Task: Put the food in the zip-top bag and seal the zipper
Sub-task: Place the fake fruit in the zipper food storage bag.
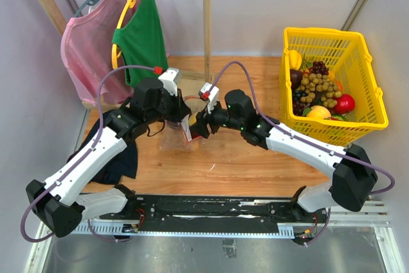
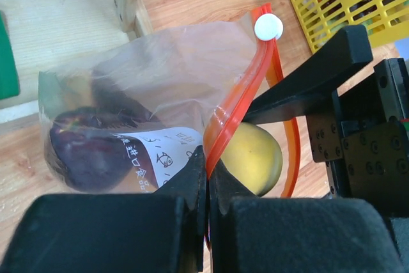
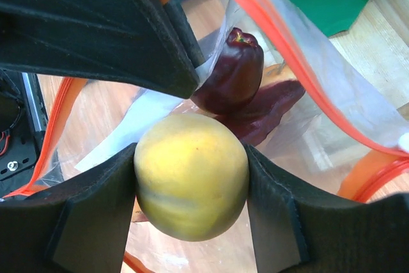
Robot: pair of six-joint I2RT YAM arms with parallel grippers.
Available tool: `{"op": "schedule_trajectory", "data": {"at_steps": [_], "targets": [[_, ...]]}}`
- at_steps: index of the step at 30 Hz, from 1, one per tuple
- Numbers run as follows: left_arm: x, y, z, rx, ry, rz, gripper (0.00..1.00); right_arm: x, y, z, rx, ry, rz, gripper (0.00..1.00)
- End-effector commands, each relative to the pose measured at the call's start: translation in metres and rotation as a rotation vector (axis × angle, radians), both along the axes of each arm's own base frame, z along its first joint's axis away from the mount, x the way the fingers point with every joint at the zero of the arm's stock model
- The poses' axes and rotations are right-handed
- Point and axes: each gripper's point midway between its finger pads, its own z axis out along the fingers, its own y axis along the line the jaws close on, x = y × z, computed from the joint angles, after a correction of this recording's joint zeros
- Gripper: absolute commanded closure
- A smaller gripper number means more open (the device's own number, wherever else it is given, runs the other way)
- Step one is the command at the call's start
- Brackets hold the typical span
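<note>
The zip-top bag (image 2: 128, 75) lies at mid-table between the two arms, mouth turned toward the right arm. Its zipper (image 2: 239, 100) runs diagonally from the left gripper (image 2: 208, 177) up to a white slider (image 2: 268, 27). The left gripper is pinched tight on that strip. The right gripper (image 3: 190, 161) clamps a round yellow fruit (image 3: 192, 190) at the open mouth. A dark purple fruit (image 3: 233, 71) and a red pepper (image 3: 271, 103) sit inside. The surface is a wooden table (image 1: 243, 158). A yellow basket (image 1: 367, 103) of produce stands to the right, and a wooden rack (image 1: 206, 23) with a pink garment (image 1: 86, 43) and a green garment (image 1: 140, 39) stands behind.
</note>
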Motion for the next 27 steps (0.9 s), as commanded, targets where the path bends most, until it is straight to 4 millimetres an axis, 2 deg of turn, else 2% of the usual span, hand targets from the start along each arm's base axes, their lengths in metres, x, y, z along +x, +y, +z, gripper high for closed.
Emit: {"op": "schedule_trajectory", "data": {"at_steps": [1, 9, 16, 21, 27], "targets": [[0.0, -0.002, 0.013, -0.048, -0.043, -0.024, 1.0, 0.001, 0.01, 0.004, 0.025, -0.036, 0.019, 0.37], [0.001, 0.0, 0.013, -0.053, -0.041, -0.02, 1.0, -0.005, 0.021, -0.006, 0.017, 0.014, 0.072, 0.19], [0.003, 0.003, 0.011, -0.05, -0.039, -0.009, 1.0, -0.006, 0.014, 0.017, 0.027, -0.019, 0.059, 0.14], [0.005, 0.005, 0.009, -0.046, -0.035, 0.002, 1.0, -0.006, -0.005, 0.037, 0.016, -0.075, 0.007, 0.13], [0.006, 0.006, 0.008, -0.047, -0.033, 0.006, 1.0, 0.007, -0.043, 0.048, -0.041, -0.122, -0.167, 0.15]]}}
